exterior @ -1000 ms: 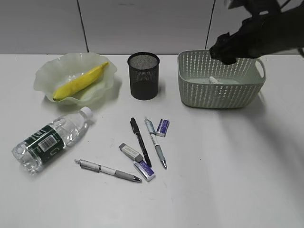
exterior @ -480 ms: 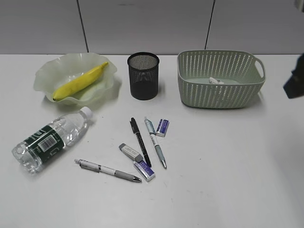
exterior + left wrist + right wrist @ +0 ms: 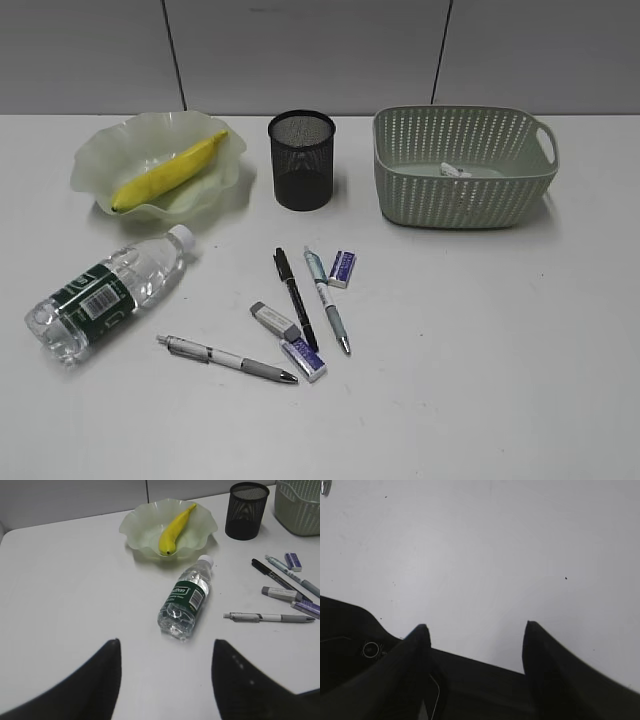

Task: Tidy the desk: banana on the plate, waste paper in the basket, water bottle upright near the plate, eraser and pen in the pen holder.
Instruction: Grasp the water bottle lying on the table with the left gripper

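Neither arm shows in your exterior view. Your left end effector [image 3: 165, 650] hangs above the white table [image 3: 480, 380], its dark fingers spread apart and holding nothing. Your right end effector [image 3: 475, 630] also stands open and empty over bare table.

The water bottle [image 3: 186, 601], clear ribbed plastic with a dark green label, lies on its side just ahead of the left end effector, white cap toward the plate [image 3: 137, 527]. That translucent wavy-rimmed plate holds the smooth yellow banana [image 3: 175, 527]. The waste paper [image 3: 455, 170] lies inside the perforated basket [image 3: 465, 205]. Pens [image 3: 296, 297] and erasers [image 3: 343, 268] lie loose near the black mesh pen holder [image 3: 302, 160].
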Motion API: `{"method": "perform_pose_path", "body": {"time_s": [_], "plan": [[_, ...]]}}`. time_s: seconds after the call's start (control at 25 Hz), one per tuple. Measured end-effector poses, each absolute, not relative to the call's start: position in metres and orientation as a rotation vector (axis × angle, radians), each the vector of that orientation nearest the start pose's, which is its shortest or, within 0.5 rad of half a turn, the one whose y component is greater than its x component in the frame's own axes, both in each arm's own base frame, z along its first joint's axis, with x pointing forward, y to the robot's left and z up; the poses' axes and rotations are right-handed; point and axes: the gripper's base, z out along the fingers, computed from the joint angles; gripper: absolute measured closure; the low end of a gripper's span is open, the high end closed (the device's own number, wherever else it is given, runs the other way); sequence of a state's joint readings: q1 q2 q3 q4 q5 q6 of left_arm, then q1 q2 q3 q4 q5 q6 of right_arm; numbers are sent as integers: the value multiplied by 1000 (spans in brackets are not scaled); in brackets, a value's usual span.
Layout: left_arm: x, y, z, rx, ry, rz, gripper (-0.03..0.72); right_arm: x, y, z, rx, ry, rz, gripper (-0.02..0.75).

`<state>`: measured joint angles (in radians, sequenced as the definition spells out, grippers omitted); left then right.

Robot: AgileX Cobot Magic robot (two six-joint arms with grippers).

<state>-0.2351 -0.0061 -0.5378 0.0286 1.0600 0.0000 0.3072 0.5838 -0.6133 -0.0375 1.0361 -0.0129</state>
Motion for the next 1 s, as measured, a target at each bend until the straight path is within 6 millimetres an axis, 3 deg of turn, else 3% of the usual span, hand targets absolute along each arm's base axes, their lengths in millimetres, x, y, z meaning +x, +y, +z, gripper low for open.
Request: {"method": "perform_pose_path", "body": {"time_s": [0.28,0.44,0.68,0.88,1.0], "plan": [[-6,3,290,263,1989,-107,255,27,4,280,-356,2193,98,273],[22,-6,303,353,1994,-86,255,6,-3,282,-330,2053,114,273],[115,-32,300,357,2127,-141,255,-5,-6,282,-317,1983,122,273],[212,-59,256,405,2467,-145,235,-5,-6,282,-317,1983,122,273],[259,-80,232,470,2634,-145,157,-5,-6,282,-317,1983,122,273]]}}
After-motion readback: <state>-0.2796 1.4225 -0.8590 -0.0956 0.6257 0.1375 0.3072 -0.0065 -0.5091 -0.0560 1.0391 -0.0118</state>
